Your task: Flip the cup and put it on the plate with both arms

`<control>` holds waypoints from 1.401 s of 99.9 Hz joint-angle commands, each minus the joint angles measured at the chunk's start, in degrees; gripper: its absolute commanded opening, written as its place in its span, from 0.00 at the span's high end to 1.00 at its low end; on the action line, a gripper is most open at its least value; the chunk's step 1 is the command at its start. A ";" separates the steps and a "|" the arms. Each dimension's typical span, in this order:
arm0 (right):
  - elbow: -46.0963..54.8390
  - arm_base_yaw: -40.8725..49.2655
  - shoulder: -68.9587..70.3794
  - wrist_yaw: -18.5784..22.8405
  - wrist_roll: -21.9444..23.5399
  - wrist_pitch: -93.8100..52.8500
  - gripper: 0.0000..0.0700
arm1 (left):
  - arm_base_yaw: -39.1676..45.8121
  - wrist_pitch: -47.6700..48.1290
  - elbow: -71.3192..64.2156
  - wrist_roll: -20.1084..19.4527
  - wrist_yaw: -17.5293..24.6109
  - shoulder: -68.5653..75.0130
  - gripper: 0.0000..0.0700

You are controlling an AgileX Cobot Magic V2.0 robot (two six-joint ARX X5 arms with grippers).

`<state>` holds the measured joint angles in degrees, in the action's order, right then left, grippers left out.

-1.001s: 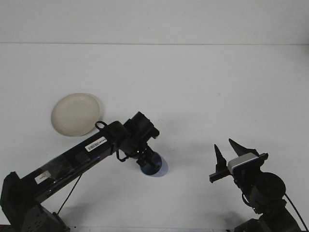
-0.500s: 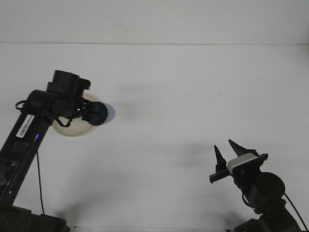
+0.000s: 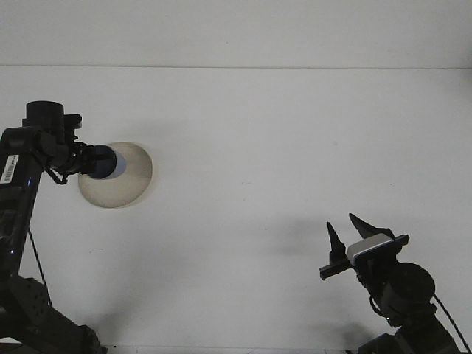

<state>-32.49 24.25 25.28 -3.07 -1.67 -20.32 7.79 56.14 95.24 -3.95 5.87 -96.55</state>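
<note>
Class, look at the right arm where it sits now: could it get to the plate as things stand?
Probably not easily. The right gripper sits open at the near right, while the plate lies far left. The table between is bare, but the left gripper with the cup occupies the plate.

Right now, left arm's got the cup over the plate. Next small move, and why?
Probably lower the left tool a little, then release. The blue cup sits in it over the plate, but whether it touches the plate can't be told. The right tool is open and far off.
</note>
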 commanded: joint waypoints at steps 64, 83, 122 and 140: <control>-0.09 0.15 0.22 0.07 -0.22 0.35 0.52 | 1.27 -2.97 2.14 -1.14 -3.02 -11.37 0.43; -0.09 0.15 0.22 0.04 -0.20 0.31 0.52 | 1.46 -1.09 8.74 0.24 -2.89 -10.67 0.28; -0.09 0.13 0.22 -3.80 0.33 0.15 0.52 | 1.46 5.03 19.56 1.81 -2.29 5.31 0.28; -0.09 -0.26 0.22 -7.56 0.59 0.74 0.52 | 1.57 6.08 17.64 1.97 0.37 16.98 0.53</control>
<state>-32.49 23.97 25.28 -10.04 -1.58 -20.45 9.15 62.35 113.23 -2.35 5.76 -81.23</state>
